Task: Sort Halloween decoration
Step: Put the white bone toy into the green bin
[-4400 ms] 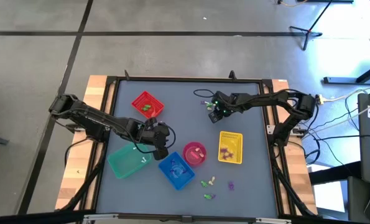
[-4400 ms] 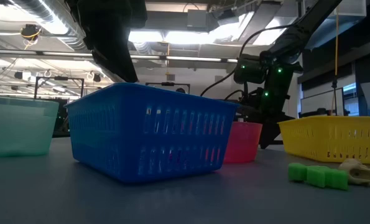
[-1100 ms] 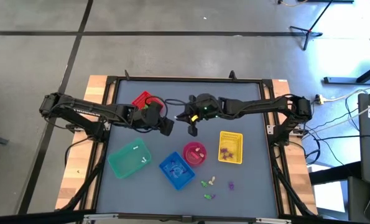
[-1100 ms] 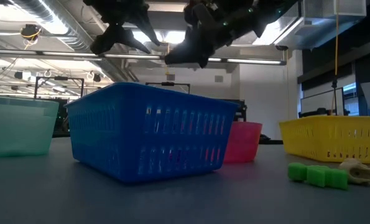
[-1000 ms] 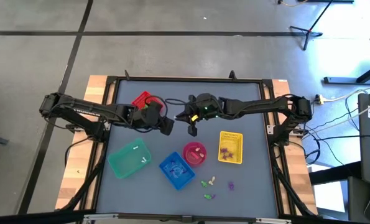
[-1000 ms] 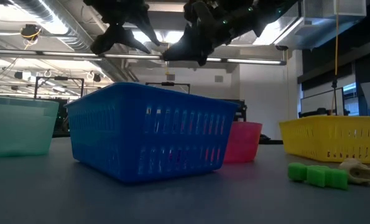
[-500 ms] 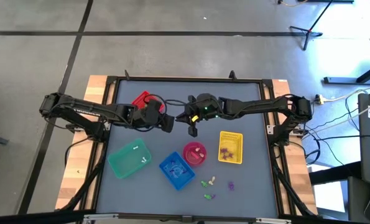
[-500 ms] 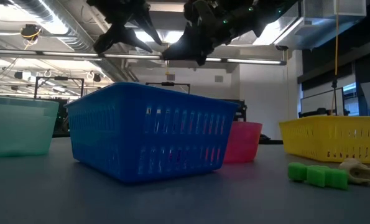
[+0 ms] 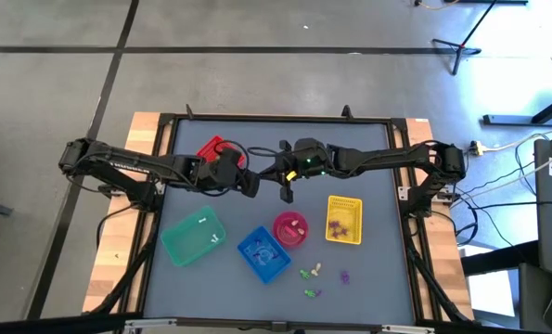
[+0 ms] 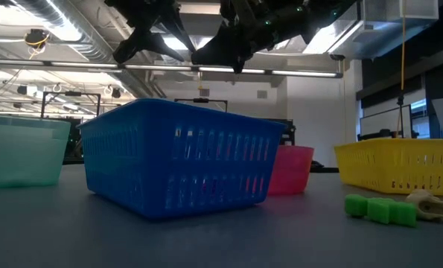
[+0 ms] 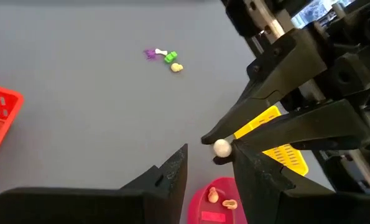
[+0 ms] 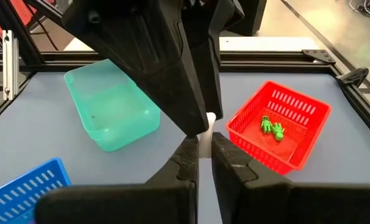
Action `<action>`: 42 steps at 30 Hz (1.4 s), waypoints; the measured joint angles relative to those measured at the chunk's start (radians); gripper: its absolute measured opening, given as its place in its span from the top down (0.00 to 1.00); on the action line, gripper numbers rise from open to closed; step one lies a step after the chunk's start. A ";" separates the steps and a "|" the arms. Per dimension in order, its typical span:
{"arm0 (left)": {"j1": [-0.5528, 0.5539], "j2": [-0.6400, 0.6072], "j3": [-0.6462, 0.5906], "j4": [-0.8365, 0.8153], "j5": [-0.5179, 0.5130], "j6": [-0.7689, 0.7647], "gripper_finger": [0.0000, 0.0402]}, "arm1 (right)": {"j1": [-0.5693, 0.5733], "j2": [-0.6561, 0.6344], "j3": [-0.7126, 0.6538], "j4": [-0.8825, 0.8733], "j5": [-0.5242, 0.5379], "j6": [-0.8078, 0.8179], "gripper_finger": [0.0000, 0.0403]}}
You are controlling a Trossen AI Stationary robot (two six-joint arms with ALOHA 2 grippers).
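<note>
While the right pincer pinches a small white bone above mid-desk, the left pincer waits part-open around it. A misjudged handover could drop the bone onto the grey desk. Loose trinkets lie near the front edge. Beyond, concrete floor and ceiling lights.

A small white bone pinched at the right hand's tips, above the tabletop.
</note>
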 joint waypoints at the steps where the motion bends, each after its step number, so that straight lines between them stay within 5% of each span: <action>1: 0.000 0.000 0.000 0.010 0.000 0.002 0.73 | 0.000 0.000 0.000 0.000 0.000 0.000 0.94; 26: 0.000 0.047 0.000 0.070 0.021 0.025 0.73 | 0.000 0.000 -0.001 -0.027 -0.001 -0.001 0.94; 42: 0.000 0.047 0.000 0.070 0.022 0.025 0.98 | 0.000 0.000 -0.001 -0.031 0.000 -0.001 0.94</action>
